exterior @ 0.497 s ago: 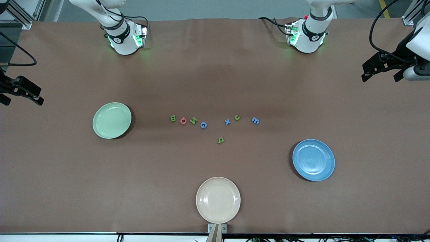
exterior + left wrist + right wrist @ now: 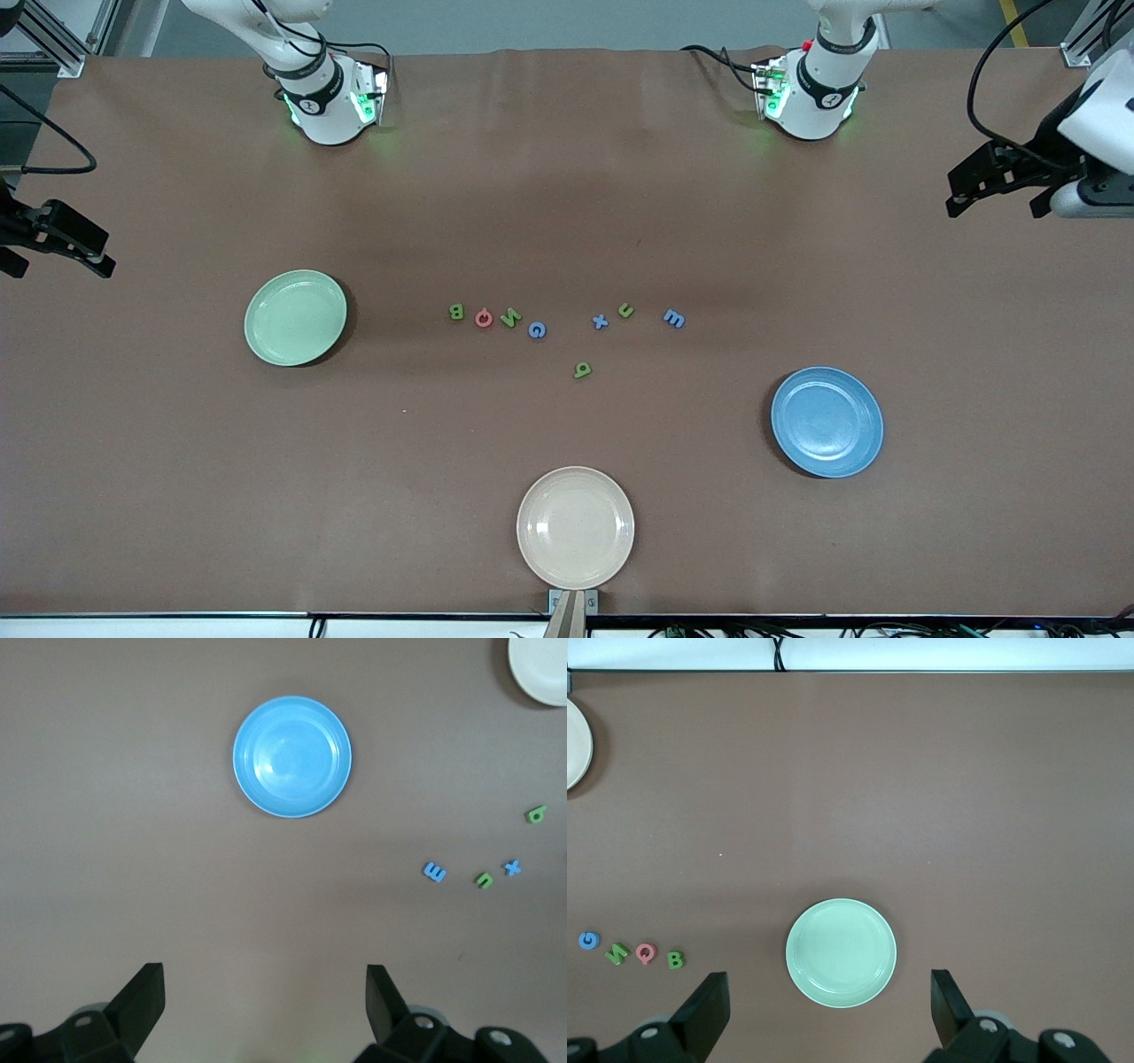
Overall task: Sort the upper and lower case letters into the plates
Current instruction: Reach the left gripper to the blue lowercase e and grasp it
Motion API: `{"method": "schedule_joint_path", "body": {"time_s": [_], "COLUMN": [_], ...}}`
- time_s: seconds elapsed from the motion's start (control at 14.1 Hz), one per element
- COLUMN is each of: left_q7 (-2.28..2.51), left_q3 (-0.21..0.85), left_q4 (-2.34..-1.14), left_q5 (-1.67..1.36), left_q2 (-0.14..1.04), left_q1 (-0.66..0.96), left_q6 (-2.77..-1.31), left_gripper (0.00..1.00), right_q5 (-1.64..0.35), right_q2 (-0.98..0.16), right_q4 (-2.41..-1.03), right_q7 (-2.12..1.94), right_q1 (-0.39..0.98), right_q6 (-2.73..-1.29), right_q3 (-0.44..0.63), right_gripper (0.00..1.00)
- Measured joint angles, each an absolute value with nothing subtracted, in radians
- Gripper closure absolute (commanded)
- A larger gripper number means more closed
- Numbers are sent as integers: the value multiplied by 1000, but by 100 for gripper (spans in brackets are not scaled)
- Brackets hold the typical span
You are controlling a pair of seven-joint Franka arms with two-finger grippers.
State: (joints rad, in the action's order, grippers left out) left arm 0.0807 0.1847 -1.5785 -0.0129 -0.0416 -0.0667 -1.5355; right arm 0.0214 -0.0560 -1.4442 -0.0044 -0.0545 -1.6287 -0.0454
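Note:
Several small letters lie in a loose row mid-table: green B (image 2: 456, 311), coral Q (image 2: 484, 317), green letter (image 2: 511, 318), blue G (image 2: 537, 330), blue x (image 2: 600, 322), green letter (image 2: 625, 310), blue letter (image 2: 674, 318), and a green letter (image 2: 582, 369) nearer the camera. The pale green plate (image 2: 295, 317) (image 2: 841, 952) is toward the right arm's end, the blue plate (image 2: 827, 422) (image 2: 292, 757) toward the left arm's end; both hold nothing. My left gripper (image 2: 997, 206) (image 2: 264, 992) is open, high over its table end. My right gripper (image 2: 55, 266) (image 2: 829, 997) is open, high over its end.
A beige plate (image 2: 575, 527) with nothing in it sits near the table's front edge, in line with the letters. The two arm bases (image 2: 328, 97) (image 2: 811, 89) stand along the table's edge farthest from the camera. The table is covered in brown cloth.
My left gripper has shifted slightly over its end of the table. The right gripper, the letters and the plates have not moved.

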Motion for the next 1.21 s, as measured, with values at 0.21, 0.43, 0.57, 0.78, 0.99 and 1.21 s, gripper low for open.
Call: {"method": "schedule_joint_path", "body": {"time_s": [0.21,0.43,0.57,0.78,0.99,1.21], "left_q7": [199,466,640,866,1050,1237], "left_q3": [232,318,378,416,416,415], "left_q4": [-1614,-1739,-1854,-1971,-2059,-2084], "left_q5": [-13,-14,-13,-13,-10,79], "left_q2": [35,94,133,220,314,421], "left_q1": [-37,-19,-13,34,103,150], "left_q6": [-1581,-1775,-1942,-2148,-2351,-2447], "left_gripper": [0,0,0,0,0,7], "right_q5": [21,21,21,21,21,18], "right_q2": [-56,-56,-56,-57,-57,-63], "right_q4": [-1443,-1443,-1442,-1442,-1441,-1441], "right_q7": [-4,-4,-4,-4,-4,-4], "right_q1": [-55,-55,-55,-55,-54,-43], "right_q6": [-1629,-1629,-1629,-1629,-1629,-1629], "right_q3": [-45,-45,-45,-45,-46,-51], "right_gripper": [0,0,0,0,0,0]}}
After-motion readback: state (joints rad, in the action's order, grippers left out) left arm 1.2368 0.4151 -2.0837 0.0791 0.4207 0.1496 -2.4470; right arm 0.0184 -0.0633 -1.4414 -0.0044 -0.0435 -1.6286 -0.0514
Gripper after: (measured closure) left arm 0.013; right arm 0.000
